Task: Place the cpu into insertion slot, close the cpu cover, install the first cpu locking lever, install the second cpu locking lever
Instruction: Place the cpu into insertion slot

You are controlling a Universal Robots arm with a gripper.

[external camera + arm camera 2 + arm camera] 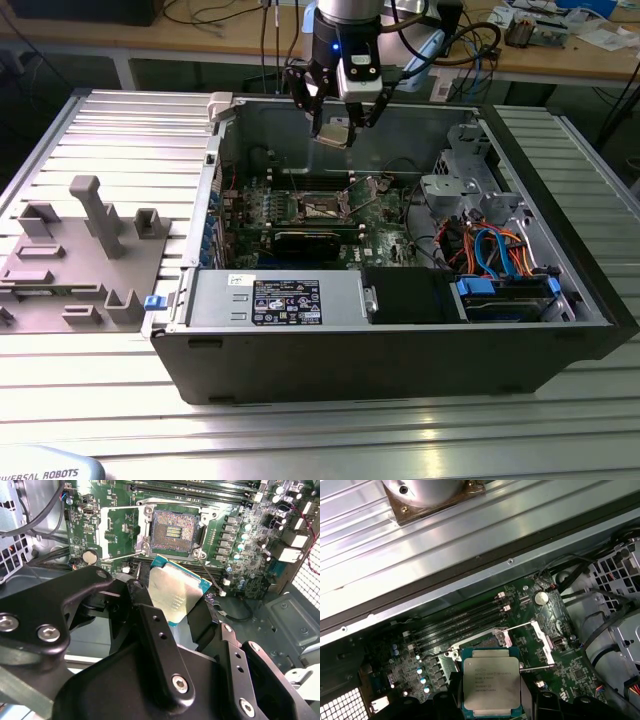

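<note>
Gripper (338,126) is clenched on the cpu (175,592), gripping it by two opposite edges, metal top showing in the first wrist view. It hangs in air over the motherboard (235,535) inside an open PC case (400,362). The insertion slot (174,530) sits bare below, not touching the chip, w/ contacts exposed & the cpu cover (105,532) swung open beside it.

My exterior view looks from far back and high up, down into the open computer case (400,370), with the end effector (336,130) at 12 o'clock. Both wrist views ride very close, looking down past the cpu (490,680) onto the green board (562,612). All three views share that board.
</note>
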